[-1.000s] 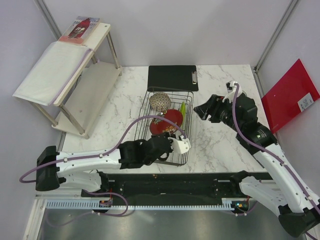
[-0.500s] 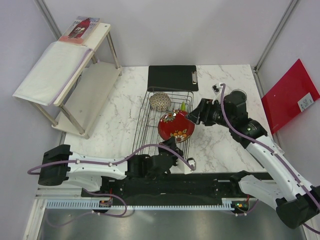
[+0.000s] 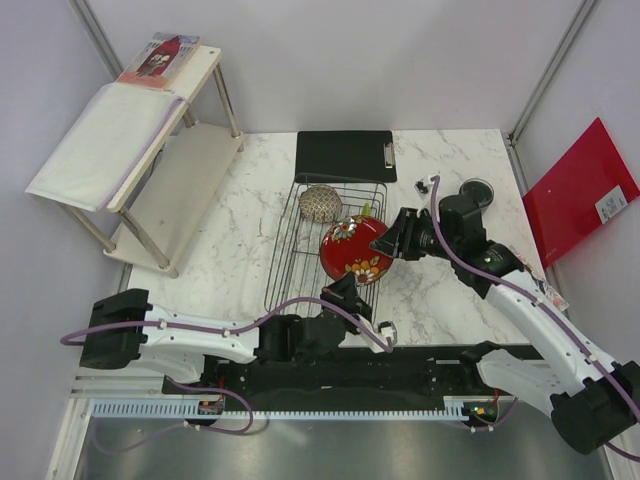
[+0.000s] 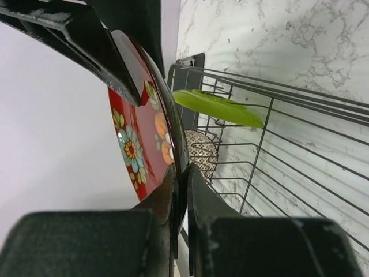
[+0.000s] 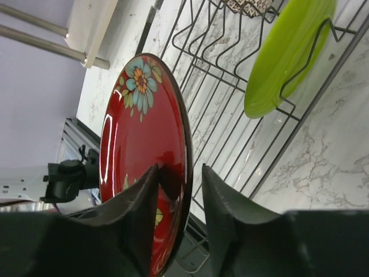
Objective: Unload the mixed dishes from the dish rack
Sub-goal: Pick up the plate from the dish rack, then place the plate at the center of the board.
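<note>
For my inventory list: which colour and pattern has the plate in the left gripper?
The plate is dark red with blue-orange flowers; clearest in right wrist view.

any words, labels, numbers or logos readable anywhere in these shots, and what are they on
Nothing can be read in any view.
Cover of the booklet on the shelf: print too blurred to read.
White label on the red folder: dark marks, too small to read.
Red plate: painted flowers only, no lettering.
Clipboard: no lettering visible.
</note>
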### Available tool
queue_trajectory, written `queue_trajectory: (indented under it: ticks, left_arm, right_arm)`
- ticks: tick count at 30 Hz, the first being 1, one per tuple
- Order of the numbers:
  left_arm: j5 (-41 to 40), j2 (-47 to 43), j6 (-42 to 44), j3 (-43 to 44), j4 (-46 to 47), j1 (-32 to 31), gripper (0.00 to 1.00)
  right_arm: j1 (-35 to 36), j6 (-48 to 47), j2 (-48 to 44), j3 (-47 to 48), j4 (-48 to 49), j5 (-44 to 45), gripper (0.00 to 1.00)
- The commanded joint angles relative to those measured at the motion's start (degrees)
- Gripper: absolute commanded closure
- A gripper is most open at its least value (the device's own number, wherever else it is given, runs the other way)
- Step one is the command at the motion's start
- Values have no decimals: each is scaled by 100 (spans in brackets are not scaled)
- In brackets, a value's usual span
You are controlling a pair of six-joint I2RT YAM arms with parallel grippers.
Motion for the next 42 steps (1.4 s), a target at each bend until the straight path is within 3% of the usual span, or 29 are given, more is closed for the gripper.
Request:
queue_trajectory:
  ticks: [1, 3, 5, 7, 8, 9, 12, 13, 15, 17, 18, 21, 27, 33, 38, 42]
  left_arm:
    - [-285, 34, 339, 74, 765, -137, 98]
    - [-346, 69, 304, 91, 801, -172, 98]
    - [-451, 130, 278, 117, 932, -172, 98]
    - [-714, 166, 304, 126, 1038, -172, 89]
    - [-785, 201, 321, 144, 1143, -172, 82]
    - [-916, 184, 313, 161, 1187, -164, 61]
    - [-1189, 113, 25, 302, 1258, -129, 32]
    - [-1277, 61, -142, 363, 1232, -111, 11]
    - [-1357, -201, -1095, 705, 488, 38, 3]
    - [-1235, -439, -2003, 1117, -407, 196, 1]
    - [-1060, -728, -2886, 1233, -1117, 414, 1]
    - [-664, -1177, -4356, 1427, -2113, 994, 1]
    - [240, -2276, -6416, 1129, -2820, 2067, 1]
    - [620, -2708, -7051, 742, -2934, 2227, 1]
    - [805, -2778, -7280, 566, -3014, 2236, 1]
    - [998, -2814, -7491, 443, -3014, 2236, 1]
  right_arm:
    - [3, 78, -19, -244, 424, -238, 65]
    - [3, 149, -63, -367, 565, -221, 86]
    - [-5, 175, -212, -403, 557, 41, 99]
    - [3, 167, -422, -421, 548, 261, 100]
    - [3, 167, -502, -412, 522, 384, 100]
    - [3, 158, -581, -360, 408, 681, 100]
    - [-5, 114, -818, -157, 14, 1576, 100]
    - [-5, 105, -906, -96, -110, 1824, 100]
    - [-40, 35, -994, 89, -417, 2290, 100]
    - [-145, 9, -1117, 264, -603, 2871, 100]
    - [-207, -9, -1161, 308, -760, 3047, 100]
    - [-540, 43, -1284, 388, -972, 3593, 100]
    - [-1674, 465, -1162, -200, -983, 3331, 100]
    - [-2658, 1378, -1003, -1588, 34, 2225, 100]
    - [-2800, 1880, -705, -2327, 977, 1801, 100]
    - [-2809, 1925, -267, -2363, 1347, 1906, 100]
